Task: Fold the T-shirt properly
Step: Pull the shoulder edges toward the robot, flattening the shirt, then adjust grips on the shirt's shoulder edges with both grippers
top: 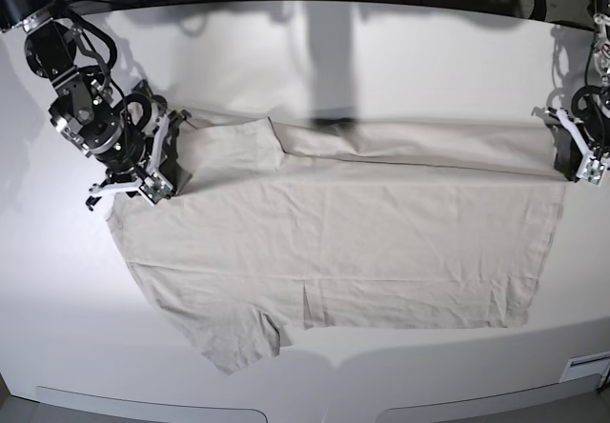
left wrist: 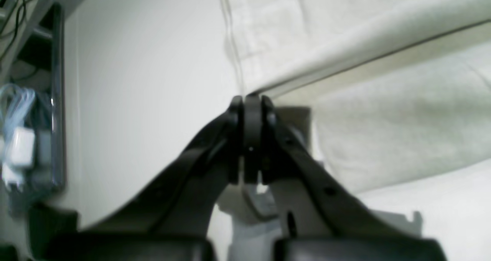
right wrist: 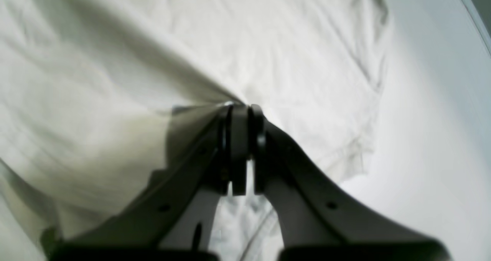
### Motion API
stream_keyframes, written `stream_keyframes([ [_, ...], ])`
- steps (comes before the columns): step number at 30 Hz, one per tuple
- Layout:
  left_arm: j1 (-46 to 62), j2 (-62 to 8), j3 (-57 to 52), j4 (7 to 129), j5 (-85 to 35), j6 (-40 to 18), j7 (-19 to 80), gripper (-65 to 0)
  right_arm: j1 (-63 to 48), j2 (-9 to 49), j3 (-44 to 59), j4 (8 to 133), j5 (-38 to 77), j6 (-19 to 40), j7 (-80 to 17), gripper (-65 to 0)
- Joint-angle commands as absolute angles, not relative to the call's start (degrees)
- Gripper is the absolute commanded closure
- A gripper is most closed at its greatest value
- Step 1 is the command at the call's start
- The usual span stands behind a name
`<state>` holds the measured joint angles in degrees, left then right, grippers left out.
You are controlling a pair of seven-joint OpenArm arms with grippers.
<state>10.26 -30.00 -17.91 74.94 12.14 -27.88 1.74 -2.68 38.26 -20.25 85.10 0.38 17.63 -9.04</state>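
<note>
The pale beige T-shirt (top: 334,242) lies sideways across the white table, with a sleeve (top: 238,342) at the front left. Its far long edge is raised into a taut strip (top: 419,142) stretched between both grippers. My left gripper (top: 560,151) at the right end is shut on that edge; in the left wrist view its jaws (left wrist: 251,100) pinch the corner of a rolled fold of the shirt (left wrist: 383,35). My right gripper (top: 170,163) at the left end is shut on the cloth; in the right wrist view the shirt (right wrist: 115,100) pulls tight to its tips (right wrist: 239,107).
The white table (top: 381,51) runs well beyond the shirt toward the back. Its front edge is near the sleeve. A small label (top: 586,366) sits at the front right corner. Cables and a white adapter (left wrist: 19,146) hang past the table edge in the left wrist view.
</note>
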Motion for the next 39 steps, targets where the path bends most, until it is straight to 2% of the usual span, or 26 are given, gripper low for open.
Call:
stream_keyframes([
  [1,9.30,-31.33,-17.80,75.55,12.56,-27.24,0.84,0.0,-1.87,38.98,-19.59,85.78,0.64,17.34,-8.14,0.0],
  [15,6.76,-32.80,-14.11,71.64,14.68,-25.96,1.54,0.0,-0.80,38.57,-19.64,85.41,0.45,16.95,-8.19,0.0],
  [16,6.61,-33.01,-14.15,71.64,14.50,-25.04,1.91,-4.5,-0.73,38.57,-19.64,85.41,0.45,16.93,-8.16,-6.2],
  [18,6.46,-33.56,-14.20,71.64,14.09,-22.65,1.91,-18.0,-0.62,38.57,-19.64,85.41,0.45,16.91,-8.19,-16.9],
  [20,6.48,-34.39,-14.20,71.64,12.95,-21.10,2.74,-25.2,-0.64,38.59,-19.64,85.41,0.45,16.38,-8.45,-20.2],
  [27,6.52,-38.04,-14.20,71.68,9.32,-21.15,10.28,-25.3,-0.64,38.74,-19.64,85.49,0.45,14.48,-8.82,-20.2],
  [32,7.77,-38.11,-14.17,73.03,13.91,-21.69,13.41,-24.5,-0.67,38.74,-19.64,85.54,0.45,14.48,-9.10,-20.2],
  [39,16.67,-38.13,-13.98,85.78,18.06,-25.39,13.30,-24.5,-0.64,38.74,-19.64,85.54,0.47,14.46,-9.58,-20.2],
])
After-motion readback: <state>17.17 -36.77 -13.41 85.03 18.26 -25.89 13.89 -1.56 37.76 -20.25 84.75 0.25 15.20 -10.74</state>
